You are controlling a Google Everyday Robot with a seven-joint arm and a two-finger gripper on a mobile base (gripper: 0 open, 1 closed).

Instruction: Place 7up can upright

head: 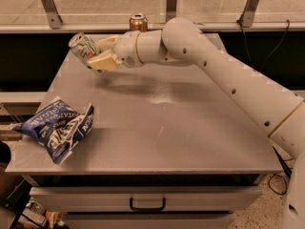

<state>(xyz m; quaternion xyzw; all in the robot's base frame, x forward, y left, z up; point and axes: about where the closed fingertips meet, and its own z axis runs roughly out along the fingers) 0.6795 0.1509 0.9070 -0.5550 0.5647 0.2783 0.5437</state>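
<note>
The 7up can [82,45] is a small silvery can with green on its label. It is held tilted above the table's far left part, its top pointing up and to the left. My gripper [95,55] is shut on the 7up can, with cream-coloured fingers [104,61] on either side of its lower half. The white arm reaches in from the right across the table. The can's lower part is hidden by the fingers.
A grey table [157,128] with a drawer handle [147,205] below its front edge. A crumpled blue chip bag [59,128] lies at the front left. A brown-gold can [138,23] stands upright at the far edge behind the arm. A glass railing runs behind.
</note>
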